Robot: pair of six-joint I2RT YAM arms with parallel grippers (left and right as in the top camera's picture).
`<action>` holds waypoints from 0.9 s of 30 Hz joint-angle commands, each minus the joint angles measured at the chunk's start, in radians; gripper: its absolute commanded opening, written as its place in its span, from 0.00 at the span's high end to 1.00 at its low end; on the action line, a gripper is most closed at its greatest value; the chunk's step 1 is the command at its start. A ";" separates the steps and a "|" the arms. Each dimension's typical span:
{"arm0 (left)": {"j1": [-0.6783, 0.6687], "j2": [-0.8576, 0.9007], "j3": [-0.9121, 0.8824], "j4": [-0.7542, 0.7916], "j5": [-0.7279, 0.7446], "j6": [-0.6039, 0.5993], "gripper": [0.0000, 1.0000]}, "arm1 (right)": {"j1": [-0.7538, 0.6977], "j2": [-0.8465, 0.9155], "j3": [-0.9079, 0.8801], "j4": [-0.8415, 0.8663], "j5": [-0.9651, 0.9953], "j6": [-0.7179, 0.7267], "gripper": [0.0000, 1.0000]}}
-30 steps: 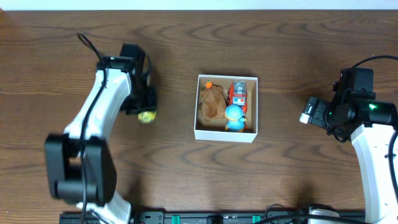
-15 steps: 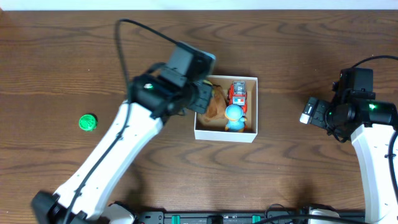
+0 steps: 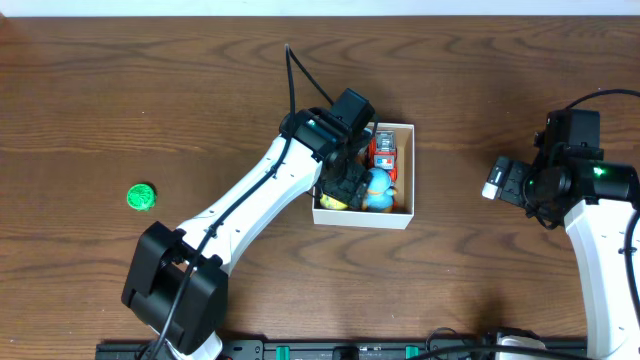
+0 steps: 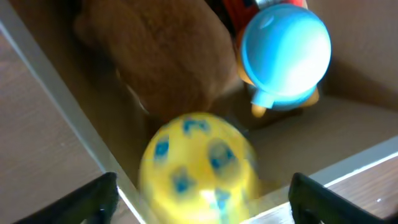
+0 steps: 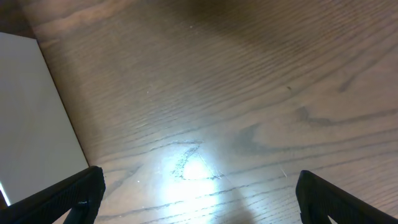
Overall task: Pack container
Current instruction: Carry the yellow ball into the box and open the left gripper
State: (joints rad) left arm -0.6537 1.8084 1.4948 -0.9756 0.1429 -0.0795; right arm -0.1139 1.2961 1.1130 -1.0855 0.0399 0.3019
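Observation:
The container (image 3: 365,218) is a small white-walled box in the middle of the table. Inside it are a red toy truck (image 3: 383,150), a blue-headed figure (image 3: 377,186) and a brown plush (image 4: 168,56). My left gripper (image 3: 345,185) hangs over the box's left half, open. A yellow ball with blue marks (image 4: 196,165) shows blurred between its spread fingers (image 4: 93,199), touching neither. From above the ball (image 3: 333,201) lies in the front-left corner. My right gripper (image 3: 497,180) is open over bare wood, right of the box.
A small green disc (image 3: 141,196) lies on the table far left. The box's white wall (image 5: 31,106) shows at the left edge of the right wrist view. The left arm reaches across the box's left side.
The left arm swung from the table's left side to over the box with the yellow ball. Its jaws have opened and the ball is loose. The right arm has not moved.

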 commanded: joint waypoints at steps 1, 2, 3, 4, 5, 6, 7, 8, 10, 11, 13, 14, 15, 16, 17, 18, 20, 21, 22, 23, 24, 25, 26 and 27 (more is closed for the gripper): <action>0.000 -0.012 -0.003 -0.002 -0.005 0.000 0.08 | -0.011 0.001 -0.005 0.000 -0.003 -0.019 0.01; 0.000 -0.016 -0.003 -0.002 -0.005 0.000 0.06 | -0.011 0.001 -0.005 0.000 -0.003 -0.019 0.01; 0.000 -0.021 -0.003 -0.002 -0.005 0.001 0.03 | -0.011 0.001 -0.005 0.000 -0.003 -0.019 0.01; 0.000 -0.026 -0.002 -0.003 -0.005 0.001 0.01 | -0.011 0.001 -0.005 0.000 -0.003 -0.019 0.01; 0.000 -0.033 -0.002 -0.003 -0.005 0.001 0.02 | -0.011 0.001 -0.005 0.000 -0.003 -0.019 0.01; 0.001 -0.042 0.000 -0.003 -0.005 0.001 0.02 | -0.011 0.001 -0.005 0.000 -0.003 -0.019 0.01; 0.002 -0.054 0.001 -0.003 -0.005 0.001 0.02 | -0.011 0.001 -0.005 0.000 -0.003 -0.020 0.01; 0.004 -0.072 0.002 -0.004 -0.007 0.000 0.02 | -0.011 0.001 -0.005 0.000 -0.003 -0.021 0.01; 0.009 -0.108 0.002 -0.010 -0.040 -0.010 0.02 | -0.011 0.001 -0.005 0.000 -0.003 -0.028 0.01; 0.016 -0.142 0.002 -0.015 -0.081 -0.027 0.02 | -0.011 0.001 -0.005 0.000 -0.003 -0.028 0.01; 0.032 -0.194 0.002 -0.018 -0.120 -0.046 0.02 | -0.011 0.001 -0.005 0.000 -0.003 -0.028 0.01; 0.045 -0.226 0.002 -0.016 -0.129 -0.047 0.02 | -0.011 0.001 -0.005 0.000 -0.003 -0.028 0.01; 0.059 -0.253 0.002 -0.014 -0.129 -0.049 0.02 | -0.011 0.001 -0.005 0.000 -0.003 -0.028 0.01; 0.074 -0.276 0.002 -0.014 -0.129 -0.058 0.02 | -0.011 0.001 -0.005 0.001 -0.003 -0.028 0.01; 0.086 -0.293 0.002 -0.014 -0.129 -0.065 0.02 | -0.011 0.001 -0.005 0.001 -0.003 -0.028 0.01; 0.097 -0.305 0.002 -0.018 -0.129 -0.064 0.02 | -0.011 0.001 -0.005 0.001 -0.003 -0.028 0.01; 0.110 -0.312 0.002 -0.024 -0.129 -0.065 0.02 | -0.011 0.001 -0.005 0.001 -0.003 -0.027 0.01; 0.110 -0.308 0.001 -0.028 -0.129 -0.065 0.04 | -0.011 0.001 -0.005 0.001 -0.003 -0.027 0.02; 0.109 -0.299 0.001 -0.034 -0.128 -0.064 0.04 | -0.011 0.001 -0.005 0.001 -0.003 -0.027 0.02; 0.105 -0.292 0.000 -0.037 -0.128 -0.064 0.04 | -0.011 0.001 -0.005 0.000 -0.003 -0.027 0.02; 0.100 -0.279 -0.002 -0.038 -0.128 -0.064 0.05 | -0.011 0.001 -0.005 0.000 -0.003 -0.027 0.02; 0.095 -0.270 -0.004 -0.037 -0.128 -0.064 0.05 | -0.011 0.001 -0.005 0.000 -0.003 -0.027 0.02; 0.087 -0.255 -0.005 -0.037 -0.128 -0.064 0.05 | -0.011 0.001 -0.005 0.000 -0.003 -0.027 0.02; 0.080 -0.240 -0.006 -0.037 -0.127 -0.064 0.07 | -0.011 0.001 -0.005 0.000 -0.003 -0.027 0.01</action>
State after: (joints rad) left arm -0.5579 1.5280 1.4948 -1.0084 0.0254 -0.1349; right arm -0.1139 1.2961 1.1130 -1.0843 0.0399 0.2859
